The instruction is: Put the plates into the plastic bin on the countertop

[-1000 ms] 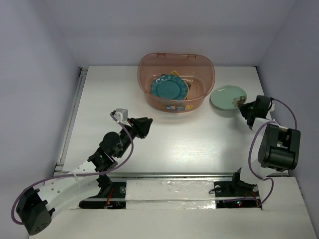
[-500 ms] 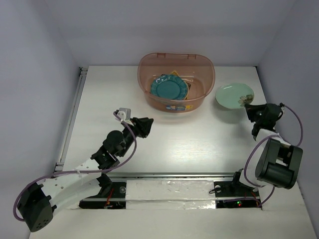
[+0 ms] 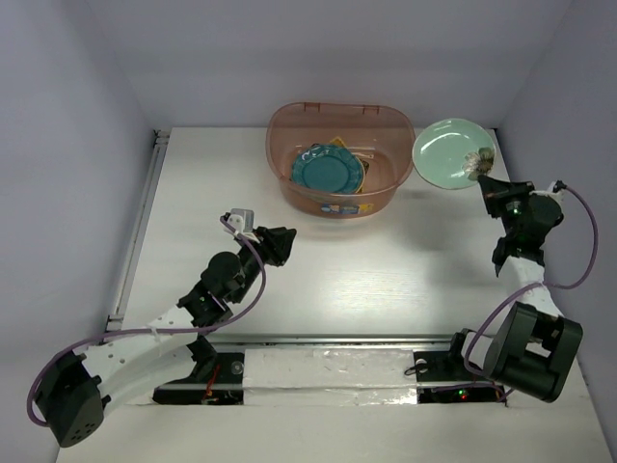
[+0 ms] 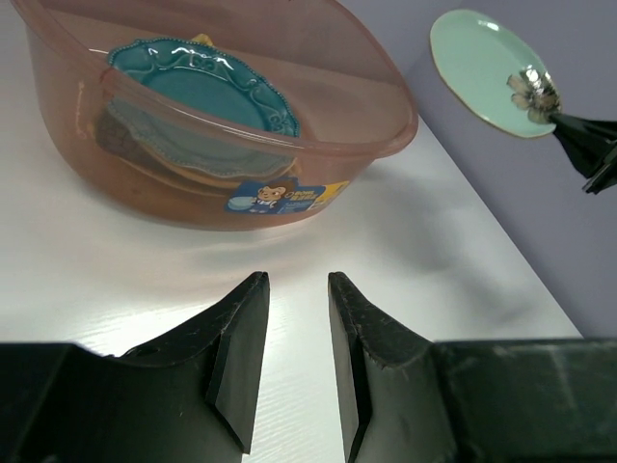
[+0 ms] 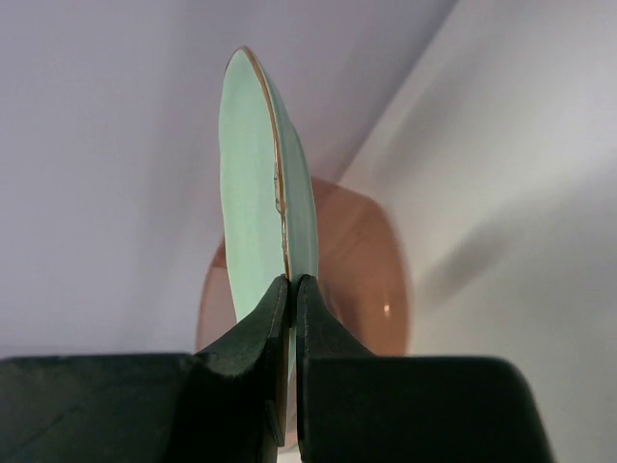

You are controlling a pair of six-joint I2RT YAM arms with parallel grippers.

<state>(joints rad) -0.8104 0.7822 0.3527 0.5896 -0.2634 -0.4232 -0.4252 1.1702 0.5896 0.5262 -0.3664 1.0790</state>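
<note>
My right gripper point(image 3: 485, 177) is shut on the rim of the pale green round plate point(image 3: 450, 154) and holds it in the air, tilted, just right of the plastic bin point(image 3: 386, 122). In the right wrist view the plate point(image 5: 253, 183) stands edge-on between the closed fingers point(image 5: 262, 333), with the bin point(image 5: 362, 260) behind it. The pinkish-brown bin holds the teal scalloped plate point(image 3: 327, 172) on top of other plates; an orange corner shows under it. My left gripper point(image 3: 286, 239) is open and empty above the countertop point(image 3: 386, 270), pointing at the bin point(image 4: 318, 183).
White walls close in the back and both sides of the table. A metal rail point(image 3: 140, 222) runs along the left edge. A label sticker point(image 4: 275, 196) sits on the bin's near wall.
My right gripper has lifted the pale green plate off the countertop and carried it up and back, tilting it toward the bin. The left arm has barely moved.
</note>
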